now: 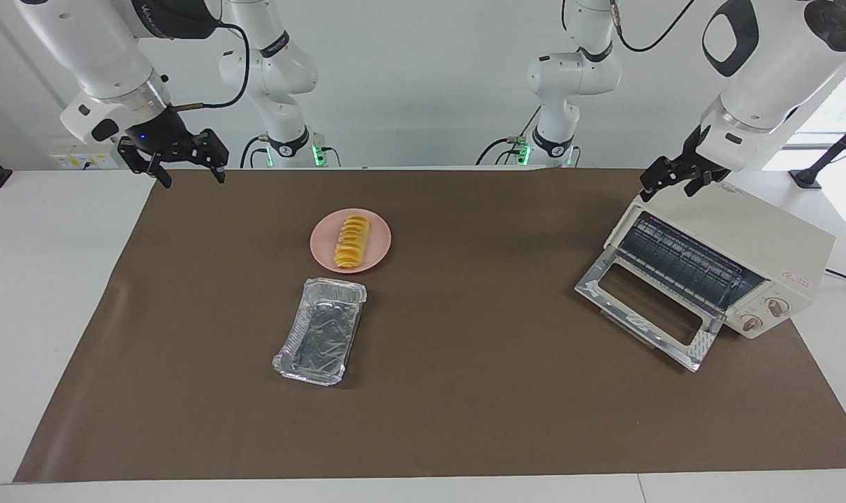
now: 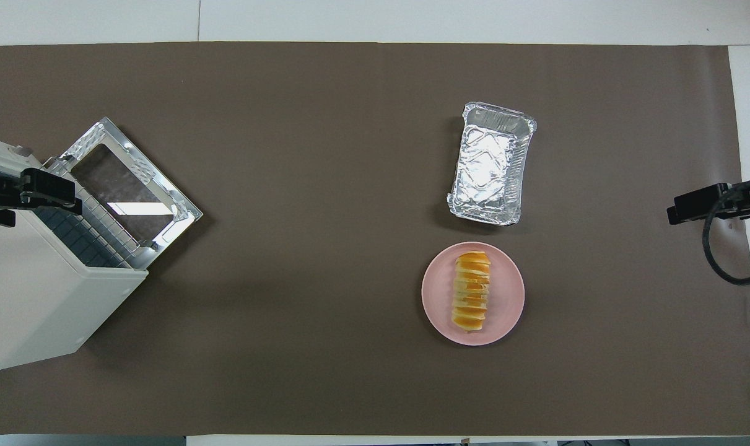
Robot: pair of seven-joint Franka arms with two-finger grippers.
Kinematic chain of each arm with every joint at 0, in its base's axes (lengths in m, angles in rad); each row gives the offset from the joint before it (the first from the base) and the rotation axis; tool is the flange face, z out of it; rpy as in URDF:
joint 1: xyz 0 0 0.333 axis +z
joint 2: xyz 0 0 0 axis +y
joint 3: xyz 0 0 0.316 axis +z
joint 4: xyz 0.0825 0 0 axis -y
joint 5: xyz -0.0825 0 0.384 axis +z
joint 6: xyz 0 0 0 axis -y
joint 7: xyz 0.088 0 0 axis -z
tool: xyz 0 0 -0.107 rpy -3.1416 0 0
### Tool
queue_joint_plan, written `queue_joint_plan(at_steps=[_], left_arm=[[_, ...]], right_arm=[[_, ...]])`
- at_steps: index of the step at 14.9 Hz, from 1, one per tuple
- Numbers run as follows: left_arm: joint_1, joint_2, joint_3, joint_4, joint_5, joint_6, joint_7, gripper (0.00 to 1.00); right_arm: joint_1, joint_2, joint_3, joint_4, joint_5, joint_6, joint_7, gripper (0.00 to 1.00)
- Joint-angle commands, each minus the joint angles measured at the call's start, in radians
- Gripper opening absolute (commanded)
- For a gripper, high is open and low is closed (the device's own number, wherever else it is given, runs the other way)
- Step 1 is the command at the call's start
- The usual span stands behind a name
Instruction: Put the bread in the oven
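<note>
Gaping empty, right gripper (image 1: 188, 173) and left gripper (image 1: 674, 183) hold nothing.

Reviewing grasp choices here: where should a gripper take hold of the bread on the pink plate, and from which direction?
Grip the bread at mid-length, across its narrow width, coming straight down. It lies flat on the plate, long sides exposed.

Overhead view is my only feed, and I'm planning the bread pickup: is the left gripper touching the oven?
Observer: It doesn't seem so. The left gripper hangs open just above the oven top.
Operator: Anything on the rack inside?
Observer: No, the rack looks bare.
Operator: And the right gripper?
Observer: The right gripper is raised and open over the mat edge at its arm's end.
</note>
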Motion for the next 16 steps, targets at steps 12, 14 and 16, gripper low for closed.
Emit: queue_joint_plan(at_steps=[12,14,16], left_arm=[[0.001,-0.018,-0.001,-0.014,0.021,0.012,0.002,1.00],[0.001,-0.018,-0.001,-0.014,0.021,0.012,0.002,1.00],[0.001,-0.018,-0.001,-0.014,0.021,0.012,0.002,1.00]], right_arm=[[0.043,-0.067,0.026,-0.131,0.005,0.036,0.071,1.00],[0.133,-0.104,0.026,-0.220,0.005,0.108,0.217,1.00],[0.222,-0.115,0.026,-0.280,0.006,0.183,0.349,1.00]])
